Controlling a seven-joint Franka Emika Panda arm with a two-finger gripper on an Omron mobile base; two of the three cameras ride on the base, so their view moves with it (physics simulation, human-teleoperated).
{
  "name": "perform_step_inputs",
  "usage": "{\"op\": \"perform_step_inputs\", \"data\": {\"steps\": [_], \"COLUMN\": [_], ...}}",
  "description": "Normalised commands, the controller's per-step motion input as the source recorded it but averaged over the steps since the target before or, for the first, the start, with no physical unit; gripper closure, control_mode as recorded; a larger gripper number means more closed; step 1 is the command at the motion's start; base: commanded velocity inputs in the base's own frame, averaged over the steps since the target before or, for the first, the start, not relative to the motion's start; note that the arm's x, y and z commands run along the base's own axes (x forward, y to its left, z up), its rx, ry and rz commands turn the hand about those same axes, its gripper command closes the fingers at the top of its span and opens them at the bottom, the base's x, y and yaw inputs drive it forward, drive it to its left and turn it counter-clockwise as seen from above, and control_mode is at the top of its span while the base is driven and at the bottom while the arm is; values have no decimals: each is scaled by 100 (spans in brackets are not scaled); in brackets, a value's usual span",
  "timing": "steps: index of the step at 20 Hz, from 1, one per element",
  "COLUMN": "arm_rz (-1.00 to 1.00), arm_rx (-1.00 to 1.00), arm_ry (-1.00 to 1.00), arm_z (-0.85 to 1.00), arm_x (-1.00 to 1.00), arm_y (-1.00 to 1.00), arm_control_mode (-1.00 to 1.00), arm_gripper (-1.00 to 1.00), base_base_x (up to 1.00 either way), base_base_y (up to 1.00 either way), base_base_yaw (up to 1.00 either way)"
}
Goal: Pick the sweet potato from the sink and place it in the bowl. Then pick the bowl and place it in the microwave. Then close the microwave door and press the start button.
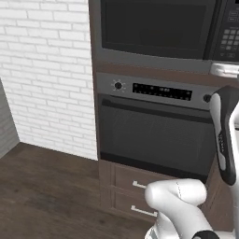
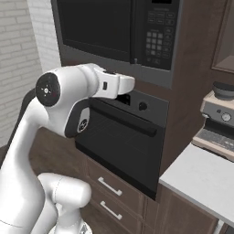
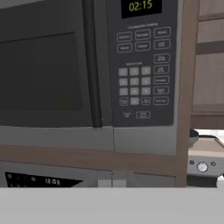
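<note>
The microwave (image 1: 158, 28) sits built into the cabinet wall, and its door (image 3: 43, 74) is closed flat, its dark glass hiding the inside. Right of the door is the keypad panel (image 3: 142, 70), whose display reads 02:15. My gripper (image 3: 114, 181) hangs below the keypad, a short way back from the microwave's lower edge, with its fingertips close together and nothing between them. From the right base view the white hand (image 2: 125, 84) sits just under the microwave (image 2: 96, 27), below its keypad (image 2: 157, 41). The sweet potato, the bowl and the sink are out of view.
A knobbed oven (image 1: 154, 135) with a display strip sits under the microwave, with two drawers (image 1: 140, 196) below it. To the right, a coffee machine (image 2: 219, 119) stands on a light counter (image 2: 201, 178). A white brick wall (image 1: 46, 70) is on the left.
</note>
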Motion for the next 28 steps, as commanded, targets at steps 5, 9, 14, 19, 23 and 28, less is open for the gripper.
{"op": "perform_step_inputs", "data": {"steps": [5, 9, 14, 19, 23, 28], "arm_rz": [-7, -6, -2, 0, 0, 0], "arm_rx": [-5, 0, 0, 1, 2, 5], "arm_ry": [0, -2, -2, -1, 0, -1], "arm_z": [-35, -3, 9, 18, 20, 13], "arm_x": [16, 18, 14, 19, 29, 29], "arm_y": [-2, -20, -10, -4, -10, -27], "arm_control_mode": [-100, -100, -100, -100, -100, -100], "arm_gripper": [100, 100, 100, 100, 100, 100], "base_base_x": [0, 0, 0, 0, 0, 0], "base_base_y": [0, 0, 0, 0, 0, 0], "base_base_yaw": [0, 0, 0, 0, 0, 0]}}
